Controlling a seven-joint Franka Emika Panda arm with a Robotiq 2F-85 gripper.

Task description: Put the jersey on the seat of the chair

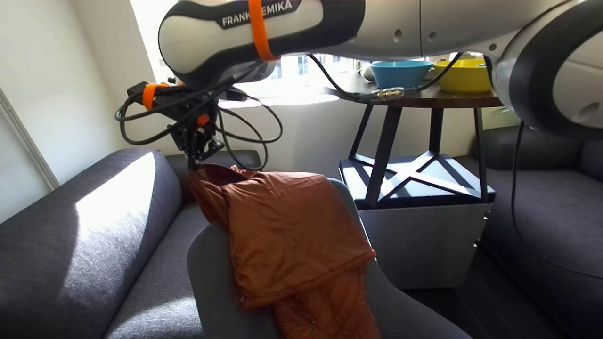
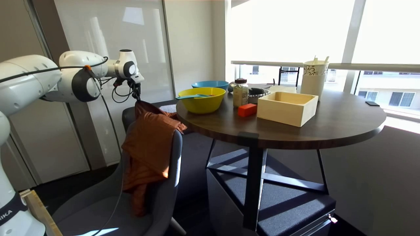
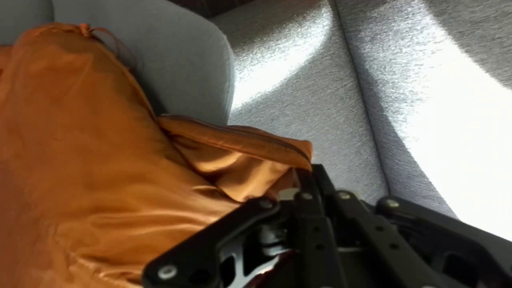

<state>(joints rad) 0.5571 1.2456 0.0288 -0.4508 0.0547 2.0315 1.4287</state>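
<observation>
The rust-orange jersey (image 1: 292, 230) is draped over the backrest of the grey chair (image 1: 207, 268), its lower part hanging down the seat side. In an exterior view the jersey (image 2: 151, 137) hangs above the chair's seat (image 2: 98, 214). My gripper (image 1: 192, 165) is shut on an upper edge of the jersey, pulled up into a peak at the chair back's top. In the wrist view the fingertips (image 3: 313, 171) pinch a zipped edge of the jersey (image 3: 100, 140), and the chair (image 3: 188, 64) shows behind it. The jersey's far side is partly hidden.
A round table (image 2: 344, 131) stands close to the chair, bearing a yellow bowl (image 2: 201, 103), a blue bowl (image 2: 210, 84) and a wooden box (image 2: 282, 113). A grey sofa (image 1: 155, 278) lies behind the chair. A cabinet (image 1: 419, 245) stands under the table. A cable hangs from the arm.
</observation>
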